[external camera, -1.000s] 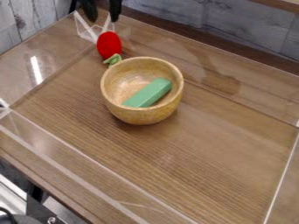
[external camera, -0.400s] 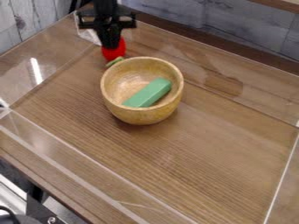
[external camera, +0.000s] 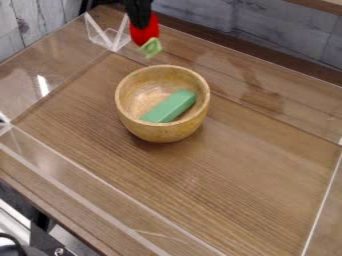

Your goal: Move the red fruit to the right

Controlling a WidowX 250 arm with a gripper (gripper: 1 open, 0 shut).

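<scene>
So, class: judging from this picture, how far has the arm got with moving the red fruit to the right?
Done: the gripper is shut on the small red strawberry-like fruit and has it lifted clear of the wooden tabletop. In hand: carrying it, behind the round wooden bowl holding the flat green block. Left: setting it down further right and letting go.

**A sliver of dark hardware at the frame's top edge**

Only the lowest part of the robot shows, cut off by the upper border of the camera view. The gripper (external camera: 142, 22) is black, with narrow, straight fingers (external camera: 132, 14) that look matte and hard-edged. Above them the body is a dark, blocky mass. No cables, screws or markings can be made out at this size and blur.
</scene>
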